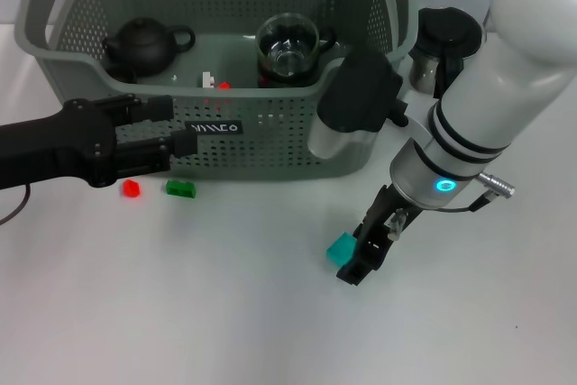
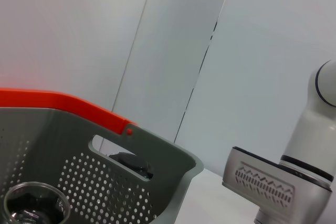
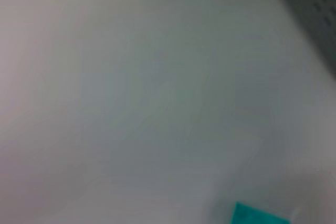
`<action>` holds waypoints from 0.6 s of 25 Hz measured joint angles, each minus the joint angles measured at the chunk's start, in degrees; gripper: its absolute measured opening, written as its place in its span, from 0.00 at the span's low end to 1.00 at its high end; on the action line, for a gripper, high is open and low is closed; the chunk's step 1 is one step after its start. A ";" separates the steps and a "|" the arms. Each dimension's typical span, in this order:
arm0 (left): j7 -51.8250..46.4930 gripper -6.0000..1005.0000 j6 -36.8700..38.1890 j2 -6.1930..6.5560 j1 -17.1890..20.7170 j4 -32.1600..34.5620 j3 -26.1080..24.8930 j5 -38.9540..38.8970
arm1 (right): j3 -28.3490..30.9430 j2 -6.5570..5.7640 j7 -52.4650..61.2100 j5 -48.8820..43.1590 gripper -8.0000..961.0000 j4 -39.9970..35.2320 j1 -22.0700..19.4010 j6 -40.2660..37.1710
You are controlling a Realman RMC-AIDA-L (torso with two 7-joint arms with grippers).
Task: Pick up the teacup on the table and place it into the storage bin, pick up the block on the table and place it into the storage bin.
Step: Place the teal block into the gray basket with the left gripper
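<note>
your right tool (image 1: 359, 263) is low over the table (image 1: 225, 313), just in front of the storage bin's right corner, and its dark fingers stand right beside a teal block (image 1: 341, 248), which rests on the table at the fingers' left side. from the head view you can't tell whether the fingers are parted or pinched, or whether they touch the block. the right wrist view shows only bare table, a corner of the same teal block (image 3: 257, 214) and a dark strip of the bin's perforated wall.

your left tool (image 1: 176, 128) reaches in from the left, level with the bin's front wall, its two black fingers apart with nothing between them; the lower finger ends just beside the small black label (image 1: 215, 127).

the storage bin (image 1: 270, 146) sits at the back of the table. inside it you have a black teapot (image 1: 144, 45) on the left, a glass teacup (image 1: 288, 45) to the right, and small red and white pieces on the floor between them. the left wrist view shows the cup (image 2: 34, 208) inside the bin too.

on the table in front of the bin, below the left tool, lie a red block (image 1: 132, 188) and a green block (image 1: 180, 188), near each other but apart. a black-lidded pot (image 1: 444, 42) stands outside the bin, to its right.
</note>
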 joint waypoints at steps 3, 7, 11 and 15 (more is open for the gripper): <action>0.06 0.71 -0.04 0.00 0.00 -0.04 0.00 0.00 | -1.27 0.07 -1.22 -0.07 0.73 -0.48 -0.01 0.00; 0.06 0.71 -0.04 0.00 0.04 -0.08 -0.07 0.00 | -3.57 0.09 -2.20 -0.09 0.73 -0.95 -0.03 0.18; 0.06 0.71 -0.03 0.00 0.06 -0.11 -0.10 0.00 | -4.37 0.11 -2.31 -0.09 0.73 -0.97 0.12 0.49; 0.06 0.71 -0.02 0.00 0.08 -0.12 -0.17 0.00 | -3.61 -0.01 -1.54 0.08 0.73 -0.97 0.15 0.54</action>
